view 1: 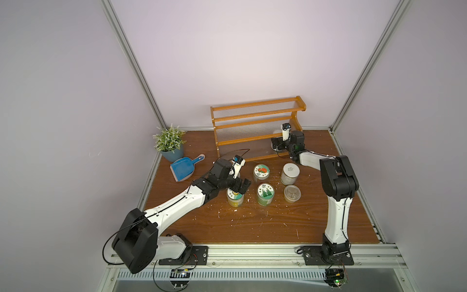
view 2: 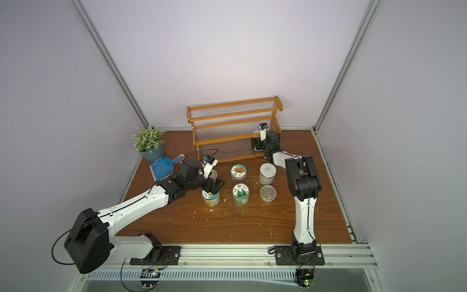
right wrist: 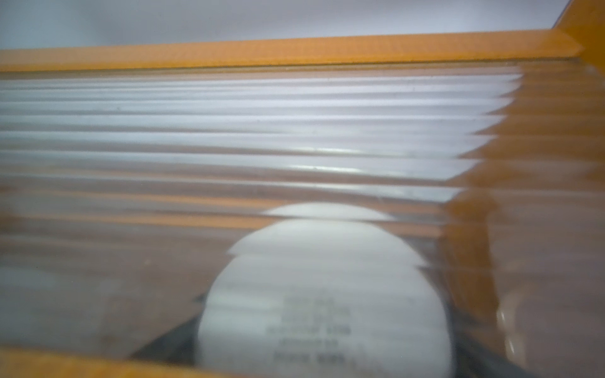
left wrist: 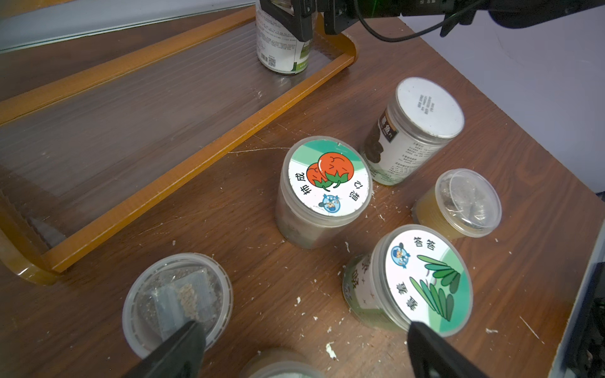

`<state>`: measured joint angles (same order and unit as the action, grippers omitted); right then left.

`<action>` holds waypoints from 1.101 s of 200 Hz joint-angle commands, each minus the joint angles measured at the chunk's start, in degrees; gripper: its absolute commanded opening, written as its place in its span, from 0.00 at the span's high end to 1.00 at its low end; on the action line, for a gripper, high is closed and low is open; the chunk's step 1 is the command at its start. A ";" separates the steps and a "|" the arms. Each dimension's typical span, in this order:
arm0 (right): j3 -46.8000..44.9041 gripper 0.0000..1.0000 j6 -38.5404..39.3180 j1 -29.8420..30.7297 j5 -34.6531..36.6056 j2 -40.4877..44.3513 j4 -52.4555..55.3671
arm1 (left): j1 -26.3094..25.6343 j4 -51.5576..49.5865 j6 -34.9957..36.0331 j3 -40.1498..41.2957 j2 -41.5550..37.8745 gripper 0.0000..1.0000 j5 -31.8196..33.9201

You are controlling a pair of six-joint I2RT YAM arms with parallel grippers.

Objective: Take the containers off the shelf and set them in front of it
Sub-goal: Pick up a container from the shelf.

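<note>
Six of the small clear plastic containers stand on the brown wooden tabletop (view 1: 252, 222), just near-side of the orange-brown three-tier wooden shelf (view 1: 252, 125), in approx 2 rows.

Far row, L to R:
- low clear cup w/ grey contents (left wrist: 176, 301)
- tomato-picture-lid jar (view 1: 261, 172)
- tall white-lid jar (view 1: 290, 173)

Near row, L to R:
- yellow-filled jar w/ green-white lid (view 1: 235, 198)
- green-leaf-lid jar (view 1: 265, 193)
- low clear-lid cup (view 1: 292, 193)

The 7th, a white-labelled jar (left wrist: 280, 45), is on the shelf's lowest tier at the R end.

The right gripper (view 1: 275, 146) is at that jar, jaws spread wide either side of it. Can't tell whether they touch it.

The left gripper (left wrist: 302, 325) hangs over the yellow-filled jar, jaws released wide w/ nothing betw them.

Far L lie a blue plastic dustpan (view 1: 183, 168) and, beyond it in the corner, a small green plant in blue pot (view 1: 169, 144). White crumbs (view 1: 235, 209) dot the tabletop.
</note>
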<state>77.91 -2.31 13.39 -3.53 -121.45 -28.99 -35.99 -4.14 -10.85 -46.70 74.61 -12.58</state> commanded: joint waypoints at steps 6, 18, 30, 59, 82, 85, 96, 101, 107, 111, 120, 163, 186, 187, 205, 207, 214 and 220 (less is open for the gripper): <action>2.07 0.04 -0.44 -0.29 -0.72 0.39 -4.13 | 0.65 -1.32 0.72 -1.61 0.28 0.00 0.73; 1.88 0.09 -0.42 -0.23 -0.80 0.72 -3.99 | 0.61 -1.31 0.74 -1.55 0.33 0.00 0.78; 1.74 0.14 -0.42 -0.37 -1.37 1.06 -3.86 | 0.66 -1.23 0.81 -1.40 0.39 0.00 0.71; -0.83 0.18 -0.03 -0.38 -1.99 3.40 -4.90 | 0.67 -1.13 0.83 -1.20 0.46 0.00 0.63; -2.76 0.20 0.85 -0.28 -3.17 5.79 -4.50 | 0.66 -1.04 0.92 -0.98 0.35 0.00 0.67; -3.06 0.21 0.96 -0.22 -3.34 6.18 -4.33 | 0.66 -1.07 0.92 -1.02 0.28 0.00 0.66; -4.95 0.22 1.08 -0.20 -3.83 8.04 -4.89 | 0.66 -1.04 0.96 -0.88 0.20 0.00 0.71; -5.79 0.22 1.08 -0.15 -4.13 8.85 -5.29 | 0.59 -0.91 0.90 -0.89 0.20 0.00 0.64; -6.72 0.23 1.08 -0.15 -4.50 9.75 -5.60 | 0.71 -0.87 0.94 -0.80 0.15 0.00 0.58; -7.36 0.23 1.08 -0.20 -4.84 10.29 -5.67 | 0.66 -0.79 0.88 -0.78 0.10 0.00 0.54; -8.50 0.23 1.23 -0.12 -5.62 11.46 -5.89 | 0.68 -0.75 0.83 -0.71 0.10 0.00 0.46; -12.34 0.25 0.94 0.92 -8.10 16.91 -2.87 | 0.72 -1.22 0.83 -0.35 -0.43 0.00 0.36; -11.39 0.24 1.68 1.79 -10.26 18.59 2.45 | 0.79 -1.27 0.74 -0.24 -0.69 0.00 0.30; -11.29 0.24 1.73 1.76 -10.31 18.65 2.72 | 0.72 -1.24 0.70 -0.24 -0.65 0.00 0.33; -12.16 0.24 2.21 2.33 -11.05 20.64 4.79 | 0.74 -1.07 0.67 -0.06 -0.93 0.00 0.27; -12.30 0.24 2.21 2.38 -11.12 20.94 4.92 | 0.74 -1.05 0.55 -0.06 -0.90 0.00 0.25; -12.65 0.24 2.30 2.52 -11.34 21.76 5.66 | 0.69 -0.97 0.57 0.06 -0.95 0.00 0.23; -12.93 0.24 2.51 2.68 -11.56 22.45 6.29 | 0.73 -0.96 0.59 0.08 -0.93 0.00 0.17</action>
<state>64.82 -1.02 15.20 -11.86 -105.14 -22.90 -35.97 -4.36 -10.68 -46.68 74.63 -12.38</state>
